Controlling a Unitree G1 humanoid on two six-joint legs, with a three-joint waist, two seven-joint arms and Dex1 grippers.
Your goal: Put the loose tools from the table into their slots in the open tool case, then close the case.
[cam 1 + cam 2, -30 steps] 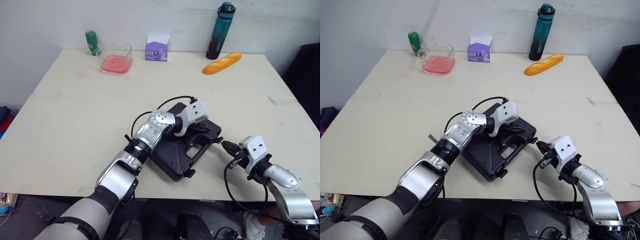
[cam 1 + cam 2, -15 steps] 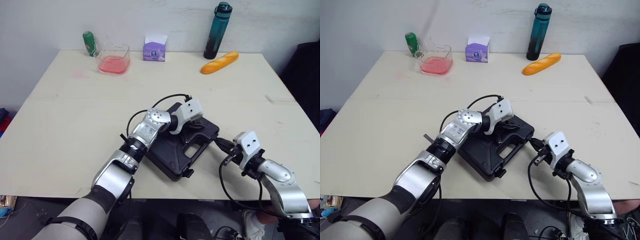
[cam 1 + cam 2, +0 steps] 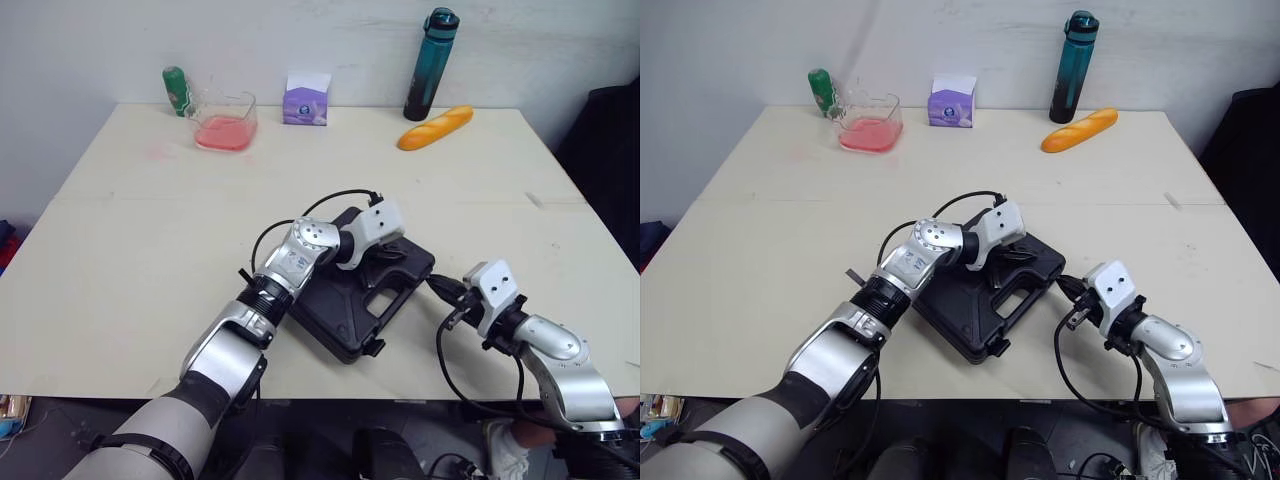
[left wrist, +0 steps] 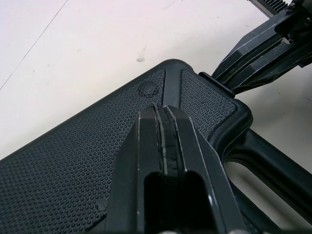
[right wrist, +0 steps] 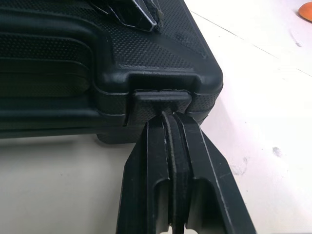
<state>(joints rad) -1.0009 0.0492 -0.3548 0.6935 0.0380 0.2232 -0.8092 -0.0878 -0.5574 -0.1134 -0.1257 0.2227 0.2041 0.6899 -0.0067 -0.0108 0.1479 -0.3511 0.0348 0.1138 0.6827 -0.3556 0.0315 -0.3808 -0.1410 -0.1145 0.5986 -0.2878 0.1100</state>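
Tool case [image 3: 340,305] is lying shut near the front edge of the table [image 3: 150,220]. It is being pinned at the lid, beside the handle, by the left gripper [image 4: 165,109], fingers pressed together. Right gripper [image 5: 168,116], fingers likewise pressed together, has been brought in over the last second. It is now being pushed against the corner latch [image 5: 161,97]. Latching is judged to be under way.

The closed lid of the black pebbled plastic tool case [image 3: 338,303] conceals its interior, and the left gripper [image 3: 393,254] covers part of the lid's far corner. In both wrist views the case runs past the picture edges. Print on the small purple tissue box [image 3: 306,99] is too small to read.
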